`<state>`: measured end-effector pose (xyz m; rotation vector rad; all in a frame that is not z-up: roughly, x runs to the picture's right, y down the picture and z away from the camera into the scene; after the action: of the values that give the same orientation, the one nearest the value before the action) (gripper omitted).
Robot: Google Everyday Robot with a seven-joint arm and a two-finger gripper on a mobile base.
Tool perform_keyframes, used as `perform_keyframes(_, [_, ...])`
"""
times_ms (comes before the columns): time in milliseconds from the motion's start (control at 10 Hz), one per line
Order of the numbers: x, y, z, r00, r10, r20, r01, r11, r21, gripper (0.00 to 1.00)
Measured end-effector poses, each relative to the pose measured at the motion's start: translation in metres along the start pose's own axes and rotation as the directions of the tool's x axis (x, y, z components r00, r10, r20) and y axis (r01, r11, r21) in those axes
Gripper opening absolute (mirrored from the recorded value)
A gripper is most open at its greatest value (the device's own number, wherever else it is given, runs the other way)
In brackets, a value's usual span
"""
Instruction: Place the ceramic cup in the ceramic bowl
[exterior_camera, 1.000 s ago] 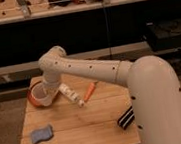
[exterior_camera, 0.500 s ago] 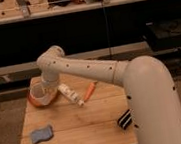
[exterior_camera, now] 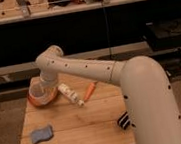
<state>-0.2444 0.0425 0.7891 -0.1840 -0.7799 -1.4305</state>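
Observation:
The orange ceramic bowl sits at the back left corner of the wooden table. A pale rounded shape, the ceramic cup, shows inside or just above the bowl's rim. My gripper is at the end of the white arm, directly over the bowl and against the cup. The arm's wrist hides most of the gripper. I cannot tell whether the cup rests in the bowl or is still held.
A slim white bottle lies just right of the bowl, with a thin orange stick beyond it. A blue sponge lies front left. A black object sits at the front right edge.
The wrist has shifted slightly over the bowl. The pale cup is still at about the same height against the bowl. The other objects have not moved.

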Motion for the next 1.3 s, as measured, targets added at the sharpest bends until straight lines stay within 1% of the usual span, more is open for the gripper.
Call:
perform_keyframes(900, [0.011,-0.007,0.007,1.000,-0.014,-0.011,0.014,1.000,0.011,0.00])
perform_keyframes(1300, [0.014,-0.011,0.012,1.000,-0.021,-0.008,0.021,1.000,0.013,0.00])
